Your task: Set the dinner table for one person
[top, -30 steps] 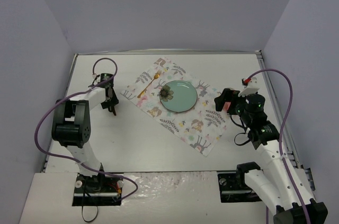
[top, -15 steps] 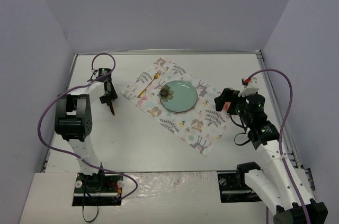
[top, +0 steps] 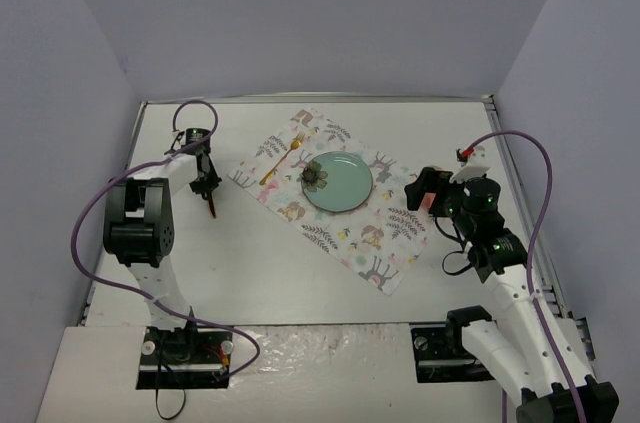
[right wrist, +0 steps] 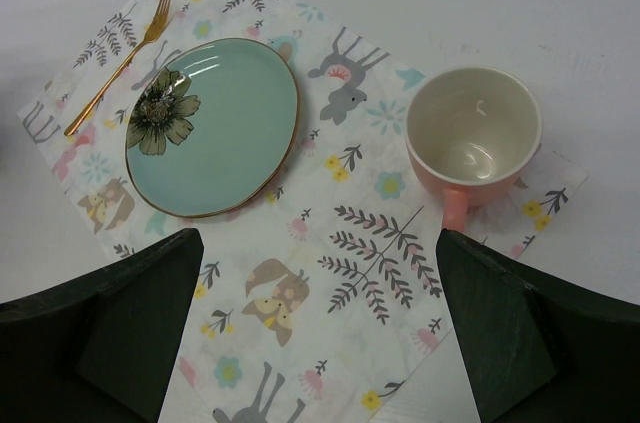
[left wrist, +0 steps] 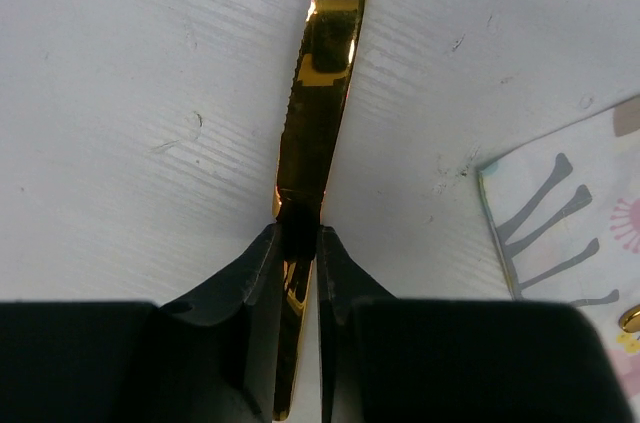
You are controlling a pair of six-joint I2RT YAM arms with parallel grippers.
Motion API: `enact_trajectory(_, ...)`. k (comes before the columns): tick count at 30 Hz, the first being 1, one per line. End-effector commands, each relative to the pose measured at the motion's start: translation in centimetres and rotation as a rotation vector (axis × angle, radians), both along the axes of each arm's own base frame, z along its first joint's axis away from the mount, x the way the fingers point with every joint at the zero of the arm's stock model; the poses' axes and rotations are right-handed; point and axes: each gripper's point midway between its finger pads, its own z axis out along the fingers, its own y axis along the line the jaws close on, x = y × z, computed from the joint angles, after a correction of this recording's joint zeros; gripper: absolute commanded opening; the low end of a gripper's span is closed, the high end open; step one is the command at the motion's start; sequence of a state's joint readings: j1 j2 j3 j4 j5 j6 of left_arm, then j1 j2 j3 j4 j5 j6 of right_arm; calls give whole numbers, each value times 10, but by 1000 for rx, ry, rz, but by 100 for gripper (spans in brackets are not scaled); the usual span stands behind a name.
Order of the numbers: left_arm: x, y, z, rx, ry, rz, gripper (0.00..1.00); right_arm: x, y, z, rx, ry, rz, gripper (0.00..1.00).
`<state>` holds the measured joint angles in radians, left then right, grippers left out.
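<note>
Though unclear from above, left end effector (left wrist: pixel 300 245) grips the gold knife (left wrist: pixel 318 113) (right end effector (right wrist: pixel 318 253) spread).

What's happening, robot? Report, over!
Left hand shut on gold knife, on dinner table. Right hand open above placemat. Nothing between knife and placemat.

The white worktop (top: pixel 285 268) bore a floral placemat (top: pixel 377 243) and, to its left, a gold knife (left wrist: pixel 318 123).

Bright, even overhead light leaves only faint shadows, with glare on the shiny gold metal knife blade (left wrist: pixel 322 73).
</note>
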<state>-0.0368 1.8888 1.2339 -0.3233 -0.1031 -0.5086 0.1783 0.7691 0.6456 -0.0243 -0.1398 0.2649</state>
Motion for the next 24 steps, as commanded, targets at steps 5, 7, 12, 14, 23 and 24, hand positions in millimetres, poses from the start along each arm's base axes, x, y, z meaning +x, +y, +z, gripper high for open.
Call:
enact_trajectory(5, -10, 5, 14, 6, 18, -7, 0, 7, 3, 20, 14, -86, 8, 100)
enact_trajectory(7, -10, 5, 26, 12, 2, -19, 0, 6, 3, 22, 16, -93, 6, 100)
enact_trajectory(12, -13, 4, 68, 34, -63, -64, 0, 6, 4, 27, 25, -101, 10, 100)
enact_trajectory(14, -14, -1, 82, 38, -89, -92, 0, 6, 5, 30, 31, -107, 12, 100)
enact_trajectory(23, -24, -89, 135, 78, -172, -368, 0, 3, 8, 60, 80, -166, 11, 100)
enact_trajectory(24, -25, -103, 138, 80, -175, -402, 0, 3, 7, 67, 87, -181, 6, 100)
